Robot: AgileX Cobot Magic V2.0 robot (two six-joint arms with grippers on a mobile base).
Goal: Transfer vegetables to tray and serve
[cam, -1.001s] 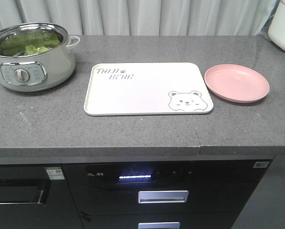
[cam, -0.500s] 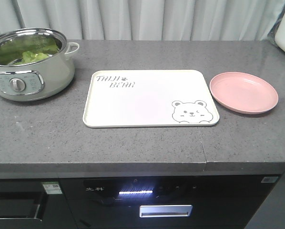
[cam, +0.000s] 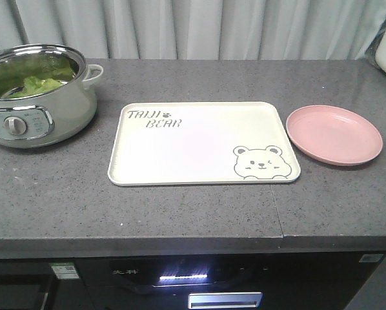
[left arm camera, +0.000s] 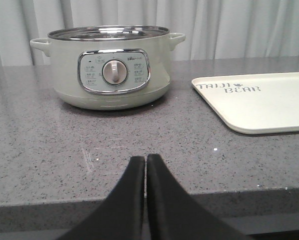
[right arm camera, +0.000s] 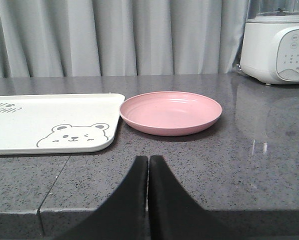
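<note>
Green lettuce vegetables (cam: 31, 82) lie inside a pale green electric pot (cam: 35, 123) at the counter's left. The cream tray (cam: 199, 152) with "TAIJI BEAR" lettering and a bear drawing lies flat in the middle, bare. In the left wrist view my left gripper (left arm camera: 145, 159) is shut with nothing in it, low at the counter's front edge, facing the pot (left arm camera: 109, 70); the tray (left arm camera: 269, 107) lies to its right. My right gripper (right arm camera: 148, 159) is shut and holds nothing, at the front edge, facing the gap between the tray (right arm camera: 19, 130) and a pink plate.
A round pink plate (cam: 334, 134) sits right of the tray, also seen in the right wrist view (right arm camera: 170, 112). A white appliance (right arm camera: 278, 45) stands at the back right. Grey curtains hang behind the counter (cam: 193, 206). Oven drawers sit below its front edge.
The front view has moved closer to the counter and higher: pot, tray and plate sit lower in the frame, and less of the drawers below shows. Nothing on the counter has shifted.
</note>
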